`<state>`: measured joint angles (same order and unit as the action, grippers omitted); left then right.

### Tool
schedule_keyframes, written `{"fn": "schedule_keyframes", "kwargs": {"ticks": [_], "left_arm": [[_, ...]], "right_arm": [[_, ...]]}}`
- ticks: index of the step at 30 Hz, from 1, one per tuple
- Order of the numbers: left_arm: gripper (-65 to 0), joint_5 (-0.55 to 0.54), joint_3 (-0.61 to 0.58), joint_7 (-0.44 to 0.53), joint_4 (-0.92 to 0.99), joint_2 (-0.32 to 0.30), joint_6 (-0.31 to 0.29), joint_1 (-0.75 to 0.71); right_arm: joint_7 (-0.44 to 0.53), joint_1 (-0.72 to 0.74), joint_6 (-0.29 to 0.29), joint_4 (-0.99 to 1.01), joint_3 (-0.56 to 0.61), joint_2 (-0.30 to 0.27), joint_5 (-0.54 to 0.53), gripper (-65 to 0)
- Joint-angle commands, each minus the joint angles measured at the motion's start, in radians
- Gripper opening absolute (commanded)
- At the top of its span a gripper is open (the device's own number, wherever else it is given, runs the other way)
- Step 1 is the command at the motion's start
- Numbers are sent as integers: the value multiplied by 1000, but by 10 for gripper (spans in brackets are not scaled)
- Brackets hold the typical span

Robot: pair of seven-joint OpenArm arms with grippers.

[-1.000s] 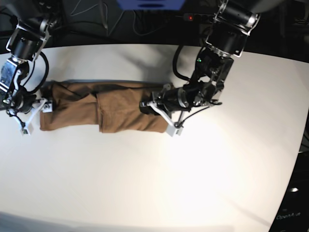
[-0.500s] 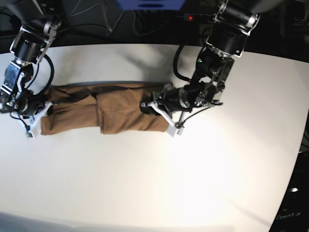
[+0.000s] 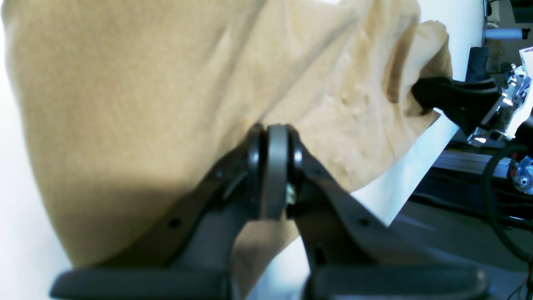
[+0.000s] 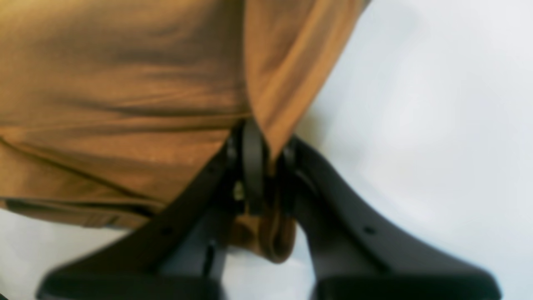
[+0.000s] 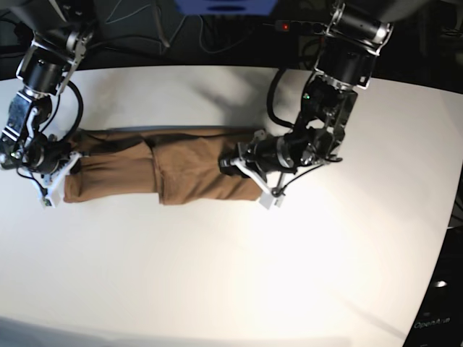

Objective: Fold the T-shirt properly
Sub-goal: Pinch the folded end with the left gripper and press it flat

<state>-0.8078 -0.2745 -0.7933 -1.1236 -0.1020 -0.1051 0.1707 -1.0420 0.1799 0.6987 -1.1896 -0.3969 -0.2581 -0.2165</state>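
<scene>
T-shirt [image 5: 155, 173] — tan-brown, folded long; wrinkled, layered.

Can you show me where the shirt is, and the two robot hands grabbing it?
T-shirt [image 5: 188, 168]: base view, middle of the folded cloth.
left gripper [image 3: 272, 137]: left wrist view, between its fingertips, pinching cloth.
right gripper [image 4: 260, 143]: right wrist view, between its fingertips, pinching cloth.

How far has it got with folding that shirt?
Done: the T-shirt already lies as a long narrow band on the table. In hand: the left gripper and right gripper each pinch one end. Left: folding the band end to end.
</scene>
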Motion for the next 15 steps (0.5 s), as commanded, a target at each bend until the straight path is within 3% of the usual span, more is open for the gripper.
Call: {"fn": "schedule_keyframes", "kwargs": {"ticks": [1,8,15], "left_arm": [[-621,97,7,1,9,-21,68,5],[-622,95,7,1,6,8,66,34],[-622,95,7,-10,-148,41,69,28]], "right_arm": [[-71,-12,-1,12,6,4,48,-643],[-88,-73,-1,-189,8,13,50,-643],[-108,-75,-1,-217,10,26,50,-643]]}}
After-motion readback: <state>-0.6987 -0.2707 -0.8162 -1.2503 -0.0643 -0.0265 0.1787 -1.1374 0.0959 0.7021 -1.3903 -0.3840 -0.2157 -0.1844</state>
